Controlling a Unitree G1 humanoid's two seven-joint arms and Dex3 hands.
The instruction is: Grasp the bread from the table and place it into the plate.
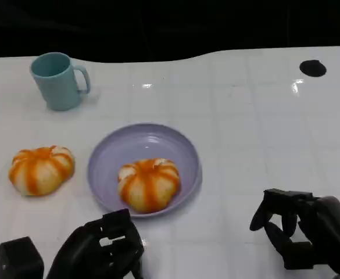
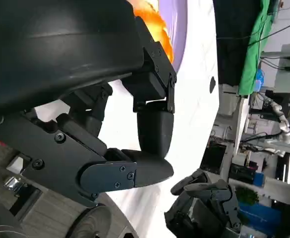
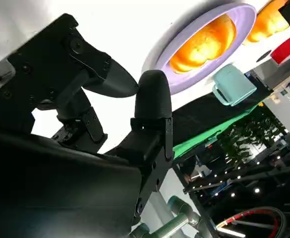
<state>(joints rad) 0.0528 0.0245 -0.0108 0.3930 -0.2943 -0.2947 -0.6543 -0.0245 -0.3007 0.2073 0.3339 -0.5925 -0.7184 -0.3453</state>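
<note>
One orange-striped bread (image 1: 149, 183) lies in the purple plate (image 1: 140, 142), toward its near side. A second bread (image 1: 40, 169) sits on the white table left of the plate. My left hand (image 1: 100, 251) hovers low just in front of the plate, fingers loosely bent, holding nothing. My right hand (image 1: 302, 231) is off to the right of the plate, also holding nothing. The left wrist view has my left hand (image 2: 110, 124) with the bread (image 2: 153, 17) and plate (image 2: 178, 34) beyond it. The right wrist view looks past my right hand (image 3: 110, 124) to the plated bread (image 3: 202, 44).
A teal mug (image 1: 59, 80) stands at the back left. A small black mark (image 1: 312, 67) lies at the back right. The table's far edge borders a dark background. The black shape at the near left is part of my left hand.
</note>
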